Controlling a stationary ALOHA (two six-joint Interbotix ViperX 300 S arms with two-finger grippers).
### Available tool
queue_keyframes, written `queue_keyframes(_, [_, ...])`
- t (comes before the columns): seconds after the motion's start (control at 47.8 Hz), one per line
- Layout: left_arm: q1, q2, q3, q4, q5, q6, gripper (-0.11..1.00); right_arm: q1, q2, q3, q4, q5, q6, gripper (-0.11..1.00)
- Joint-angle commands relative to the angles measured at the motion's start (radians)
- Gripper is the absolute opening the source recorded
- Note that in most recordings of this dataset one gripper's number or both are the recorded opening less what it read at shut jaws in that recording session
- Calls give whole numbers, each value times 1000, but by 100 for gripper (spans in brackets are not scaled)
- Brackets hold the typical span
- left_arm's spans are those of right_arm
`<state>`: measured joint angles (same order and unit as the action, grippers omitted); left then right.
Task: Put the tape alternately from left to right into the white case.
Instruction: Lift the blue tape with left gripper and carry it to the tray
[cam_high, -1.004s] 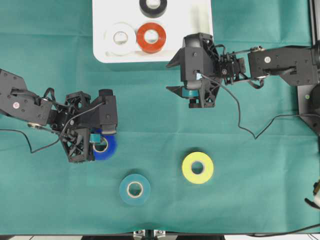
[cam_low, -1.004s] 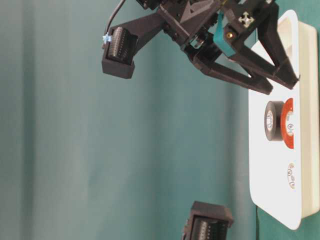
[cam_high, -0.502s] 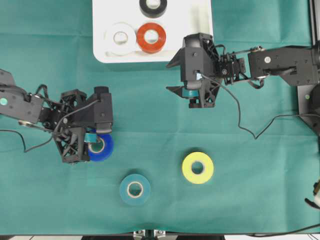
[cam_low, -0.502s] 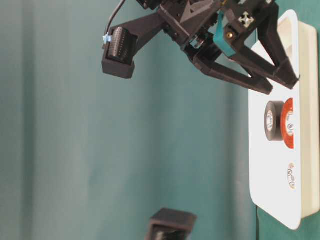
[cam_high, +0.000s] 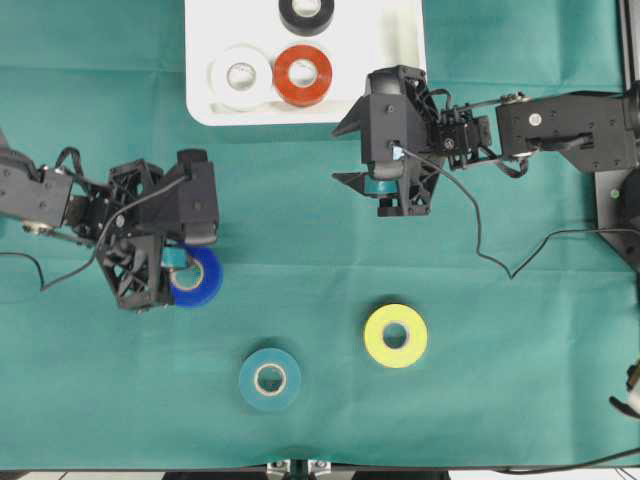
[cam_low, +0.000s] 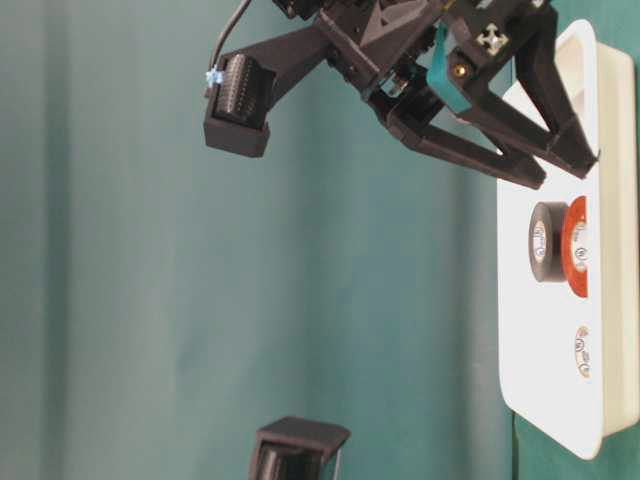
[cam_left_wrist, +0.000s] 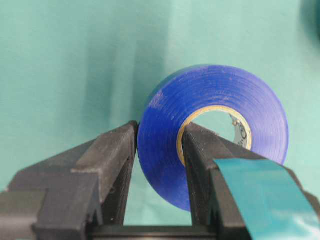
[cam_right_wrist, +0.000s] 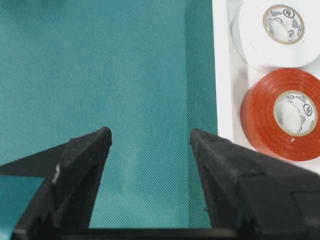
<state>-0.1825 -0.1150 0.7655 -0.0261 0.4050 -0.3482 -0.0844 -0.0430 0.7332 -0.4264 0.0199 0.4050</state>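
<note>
Green cloth covers the bench; the left pincer (cam_left_wrist: 157, 165) clamps the blue tape (cam_left_wrist: 215, 130) through its core, ready for carrying to the white case (cam_high: 400, 60). Beside that case, the right pincer (cam_right_wrist: 150, 145) hangs wide, empty.

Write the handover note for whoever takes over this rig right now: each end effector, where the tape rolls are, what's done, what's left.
Left end effector: shut on the blue roll, one finger through its core, over the green cloth.
Right end effector: open, empty, beside the white case.
Done: white roll, red-orange roll and black roll lie in the case.
Left: blue roll to the case, then the yellow roll and teal roll, both lying on the cloth.
</note>
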Motion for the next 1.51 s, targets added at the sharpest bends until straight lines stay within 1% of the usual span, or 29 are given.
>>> queue_keyframes(0.0, [31,-29,-23,5,-5,15,-5,3,-11,-21,-2,-5,0,71])
queue_keyframes(0.209, [101,-58,-23,3,-5,77,-5,3,-11,-21,-2,-6,0,71])
queue_keyframes(0.377, [158,-78,-23,5,-8,144,-5,3,-11,-20,-2,-8,0,71])
queue_keyframes(0.774, [275,-78,-34,3,-14,270,-5,3,-11,-17,-2,-8,2,71])
queue_keyframes(0.921, [319,-72,-40,5,-26,304,-5,3,-11,-17,-2,-8,2,71])
queue_keyframes(1.109, [394,-63,-52,5,-54,344,-5,3,-11,-15,-2,-8,2,71])
queue_keyframes(1.381, [495,-31,-67,5,-92,456,-5,3,-5,-12,-3,-11,2,70])
queue_keyframes(1.486, [532,-14,-84,5,-100,482,-5,3,0,-12,-2,-18,2,70])
